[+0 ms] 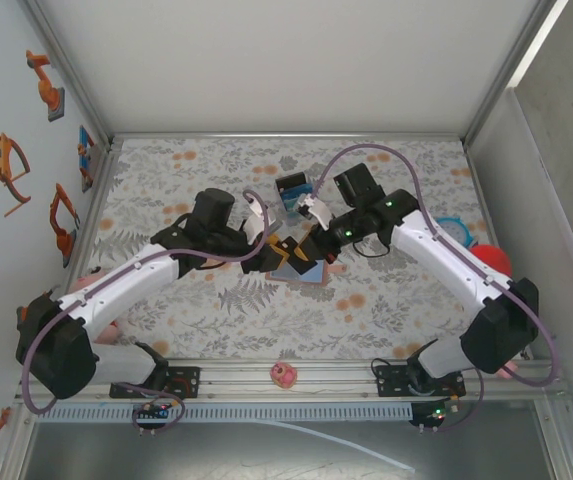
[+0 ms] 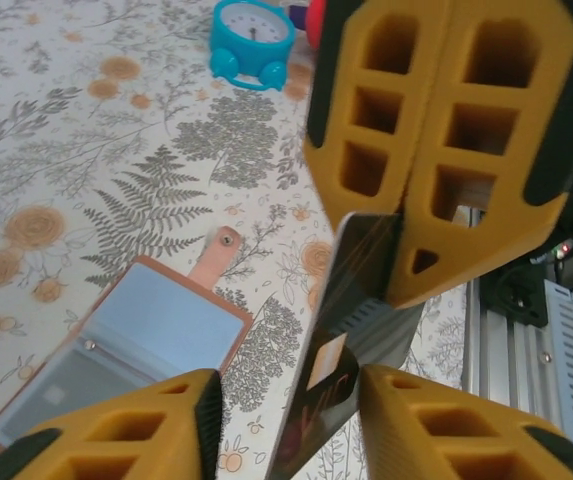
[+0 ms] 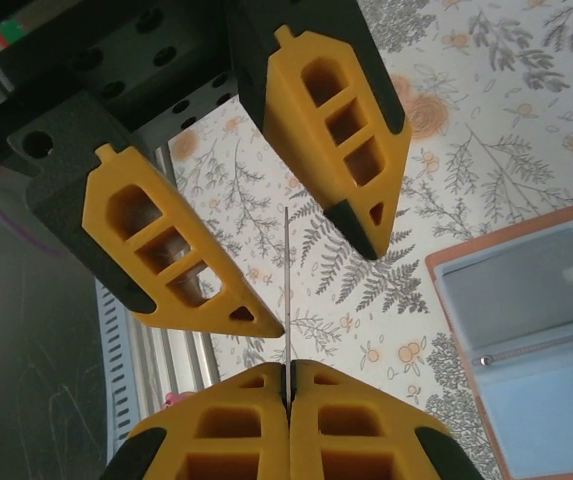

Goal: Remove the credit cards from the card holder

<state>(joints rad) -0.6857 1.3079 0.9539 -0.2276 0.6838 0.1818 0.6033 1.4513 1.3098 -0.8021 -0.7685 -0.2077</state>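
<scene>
The card holder (image 1: 304,270) lies open and flat on the floral tablecloth, its blue-grey pockets up; it also appears in the left wrist view (image 2: 126,345) and the right wrist view (image 3: 536,340). Well above it my right gripper (image 3: 289,372) is shut on a credit card (image 3: 288,290), seen edge-on there. From the left wrist the credit card (image 2: 341,340) looks dark and glossy, hanging from the right gripper (image 2: 403,275). My left gripper (image 2: 286,400) is open with the card between its fingers (image 3: 351,150). Both grippers meet over the table's middle, left gripper (image 1: 284,248) and right gripper (image 1: 316,246).
A blue alarm clock (image 1: 453,230) and a red object (image 1: 491,258) sit at the right edge. A small black box with blue contents (image 1: 293,187) stands behind the grippers. A pink item (image 1: 284,374) rests on the front aluminium rail (image 2: 556,330).
</scene>
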